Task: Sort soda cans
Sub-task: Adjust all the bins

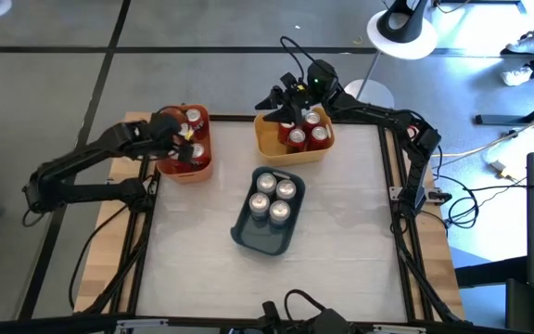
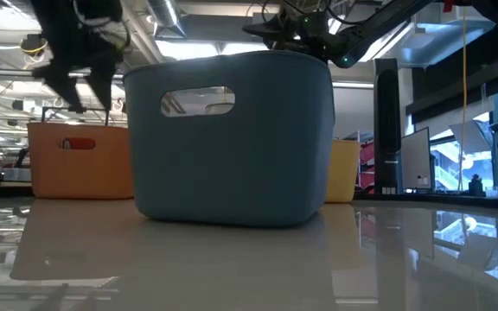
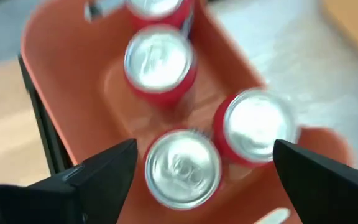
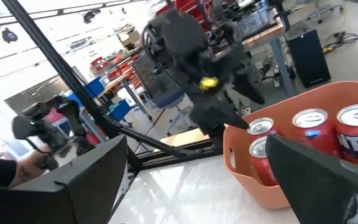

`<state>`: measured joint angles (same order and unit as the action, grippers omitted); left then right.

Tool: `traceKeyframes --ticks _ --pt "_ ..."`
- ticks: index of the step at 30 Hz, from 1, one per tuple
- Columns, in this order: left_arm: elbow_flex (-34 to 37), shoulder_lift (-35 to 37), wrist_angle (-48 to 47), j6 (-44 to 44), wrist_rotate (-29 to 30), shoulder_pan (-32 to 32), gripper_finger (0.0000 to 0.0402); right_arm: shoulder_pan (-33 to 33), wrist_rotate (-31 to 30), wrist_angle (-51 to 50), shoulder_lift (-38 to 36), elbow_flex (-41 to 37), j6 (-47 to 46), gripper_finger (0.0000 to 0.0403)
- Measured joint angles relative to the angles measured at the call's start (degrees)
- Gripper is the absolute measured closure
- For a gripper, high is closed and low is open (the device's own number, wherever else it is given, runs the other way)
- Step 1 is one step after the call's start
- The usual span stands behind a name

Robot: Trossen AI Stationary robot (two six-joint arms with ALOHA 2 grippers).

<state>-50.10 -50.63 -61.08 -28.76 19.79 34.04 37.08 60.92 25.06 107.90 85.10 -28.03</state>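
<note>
Three bins are sitting on the table [image 1: 341, 232]. The orange bin [image 1: 199, 170] is standing at the left, and red soda cans [image 1: 193, 117] with silver tops are standing upright inside it; the left wrist view is showing four of them [image 3: 184, 167] packed close together on the bin's floor. The yellow bin [image 1: 276, 146] is sitting at the far middle of the table, and four red cans [image 1: 319, 135] are showing in it beside the arm above. The dark blue-grey bin [image 1: 265, 237] is lying nearer the front, between and below the other two, and four silver-grey cans [image 1: 277, 212] are clustering at its far end, leaving its near end bare.

The left gripper [image 1: 185, 137] is hanging over the orange bin with its jaws standing wide apart, one finger on each side of the cans below and clamped on nothing. The right gripper [image 1: 281, 102] is hovering at the far rim of the yellow bin, its jaws also spread wide and holding nothing.

The tabletop is looking pale and glossy, framed by dark rails on a wooden base. In the low view the blue-grey bin [image 2: 232, 138] is filling the middle, with the orange bin [image 2: 80, 173] behind at one side and a strip of the yellow bin [image 2: 344, 168] at the other. Beyond, a workshop with shelves, desks and bright windows is showing.
</note>
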Motion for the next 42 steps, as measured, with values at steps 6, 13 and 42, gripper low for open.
traceKeyframes --ticks 6,13,42 --pt "-5.4 0.0 4.0 6.6 0.0 -0.7 0.0040 0.0 -0.4 1.0 0.0 0.0 -1.8 0.0022" --pt "-5.1 0.0 16.3 10.9 -4.8 -3.4 0.0041 0.0 2.0 -1.0 -1.9 0.0 -4.8 0.0022" --pt "-0.8 -33.0 58.4 9.3 -9.7 -7.2 0.0041 0.0 -56.7 -75.3 -22.1 -10.6 31.4 0.0022"
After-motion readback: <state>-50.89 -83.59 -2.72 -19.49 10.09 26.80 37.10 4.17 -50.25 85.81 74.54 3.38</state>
